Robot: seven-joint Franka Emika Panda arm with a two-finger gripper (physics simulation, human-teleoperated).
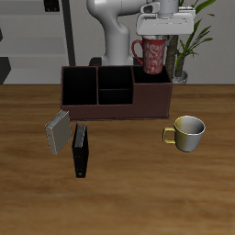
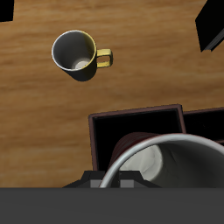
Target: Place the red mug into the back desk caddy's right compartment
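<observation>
The red mug (image 1: 151, 55), speckled with a pale pattern, hangs upright above the end of the back desk caddy (image 1: 115, 95), a long dark brown box with dividers. My gripper (image 1: 156, 30) is shut on the mug's rim from above. In the wrist view the mug's grey-white inside (image 2: 166, 166) fills the foreground. The black-floored right compartment (image 2: 131, 131) lies directly beneath it. From the exterior view the mug's base looks roughly level with the caddy's top rim. I cannot tell if it touches the compartment (image 1: 152, 95) walls.
A cream-gold mug (image 1: 188, 131) with a yellow handle stands on the wooden table nearer the front edge, also in the wrist view (image 2: 77, 52). A grey book (image 1: 58, 131) and a black book (image 1: 81, 150) lie in front of the caddy. A potted plant (image 1: 188, 46) stands behind.
</observation>
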